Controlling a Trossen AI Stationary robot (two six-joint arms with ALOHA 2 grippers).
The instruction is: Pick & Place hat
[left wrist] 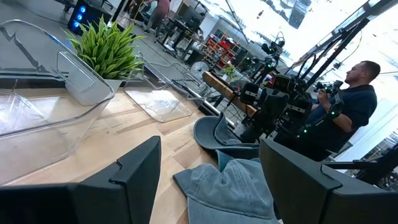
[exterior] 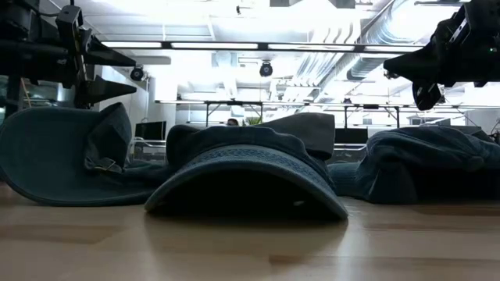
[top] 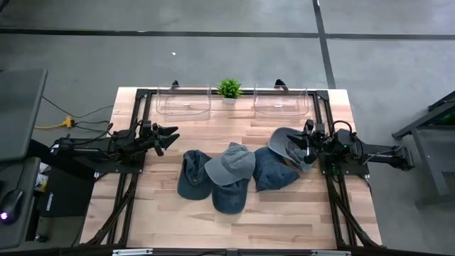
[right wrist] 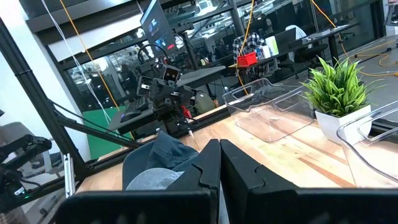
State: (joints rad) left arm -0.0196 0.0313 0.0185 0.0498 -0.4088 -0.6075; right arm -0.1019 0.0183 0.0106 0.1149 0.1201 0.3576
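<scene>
The right gripper (top: 307,139) sits by the bench's right edge, its fingers pressed together. In the overhead view it lies over the edge of a grey-blue cap (top: 290,146) that is tipped up beside it; whether the cloth is caught between the fingers cannot be told. The left gripper (top: 169,133) hovers near the left edge, its fingers spread with nothing between them.

Across the middle of the pale wooden bench (top: 291,213) lie more denim caps: a dark blue one (top: 193,175), a light grey one (top: 232,164) resting on another blue cap (top: 230,196), and a fourth (top: 269,169) beside the raised cap.

Along the far edge stand two clear plastic bins (top: 183,101) (top: 280,102), with a small green potted plant (top: 229,89) between them.
</scene>
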